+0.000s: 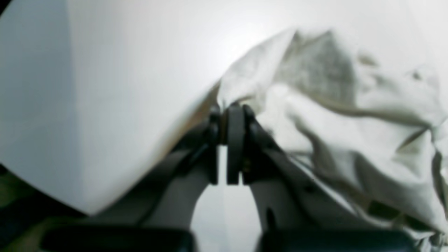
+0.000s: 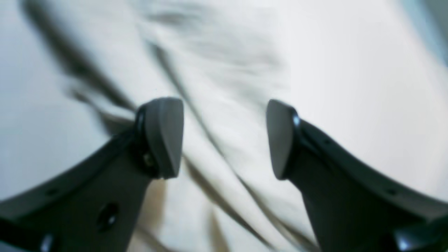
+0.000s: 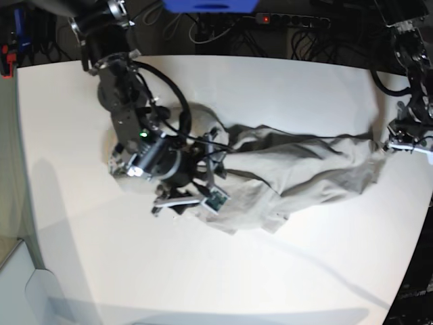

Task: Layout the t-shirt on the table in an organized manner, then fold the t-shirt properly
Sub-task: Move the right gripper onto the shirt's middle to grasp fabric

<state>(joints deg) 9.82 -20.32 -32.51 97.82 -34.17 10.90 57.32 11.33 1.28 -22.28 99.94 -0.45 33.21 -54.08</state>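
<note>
Where base hides it, left fingers (image 1: 227,115) pinching t-shirt (image 1: 350,115), right fingers (image 2: 164,136) apart

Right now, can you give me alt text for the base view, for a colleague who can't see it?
A crumpled beige t-shirt lies stretched sideways across a white table. The left gripper, at the table's right edge, is shut on one end of it. The right gripper hangs open over the bunched opposite end, on the picture's left.

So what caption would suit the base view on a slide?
One robot arm grips a wrinkled grey-beige cotton t-shirt stretched across the plain white table.
</note>
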